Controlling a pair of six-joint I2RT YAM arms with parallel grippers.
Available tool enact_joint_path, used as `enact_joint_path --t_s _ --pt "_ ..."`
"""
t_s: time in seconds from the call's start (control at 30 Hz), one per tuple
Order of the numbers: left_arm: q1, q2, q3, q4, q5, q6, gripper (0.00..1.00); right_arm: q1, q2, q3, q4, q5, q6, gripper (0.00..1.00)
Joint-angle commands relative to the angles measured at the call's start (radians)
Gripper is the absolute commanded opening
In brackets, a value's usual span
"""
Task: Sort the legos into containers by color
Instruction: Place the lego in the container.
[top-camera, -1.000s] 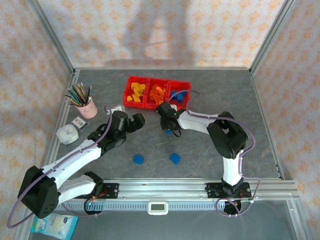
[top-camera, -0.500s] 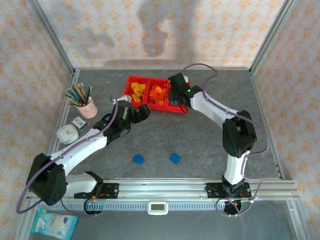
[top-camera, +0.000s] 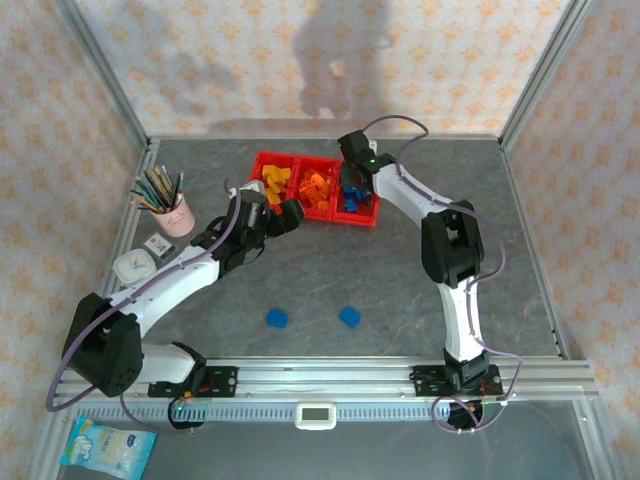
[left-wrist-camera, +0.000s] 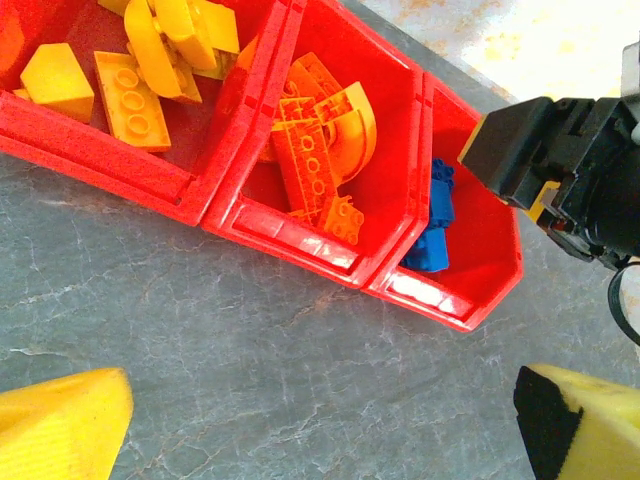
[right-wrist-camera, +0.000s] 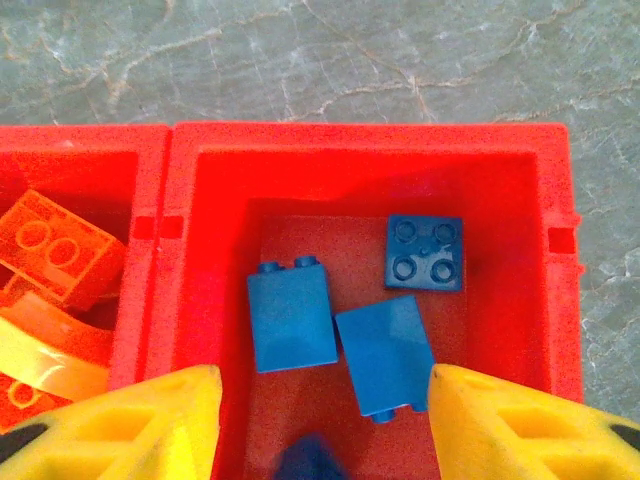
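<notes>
My right gripper (right-wrist-camera: 320, 385), spread and empty, hangs over the rightmost of three joined red bins (left-wrist-camera: 140, 165), which holds three blue bricks (right-wrist-camera: 292, 318) plus one blurred shape. My left gripper (left-wrist-camera: 320, 400), also spread and empty, faces the bins. Two loose bricks (top-camera: 277, 318), blue, lie on the table (top-camera: 520, 280) nearer my bases, with a pencil cup (top-camera: 178, 215) well aside.

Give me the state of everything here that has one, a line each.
left bin, holds yellow bricks.
middle bin, holds orange bricks.
right bin, holds blue bricks.
left gripper, open, empty.
right gripper, open, over the right bin.
blue brick, loose on the table, unsorted.
second blue brick, loose on the table, unsorted.
pencil cup, upright, holding pencils.
</notes>
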Motion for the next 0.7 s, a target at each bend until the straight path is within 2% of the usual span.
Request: enact_joint_path --t_s 0.0,0.33,0.67 --pt "0.010 -0.031 0.017 0.013 0.012 0.016 0.99 0.009 -0.078 0.000 -0.046 0.010 0.005 0.58" --pt "0.010 -0.172 -0.092 -0.035 0.025 -0.021 0.99 0.152 -0.373 -0.414 -0.041 -0.005 0.045 0.70" --pt "0.009 -0.362 -0.309 -0.068 0.057 -0.102 0.99 0.364 -0.597 -0.785 -0.085 -0.041 0.239 0.79"
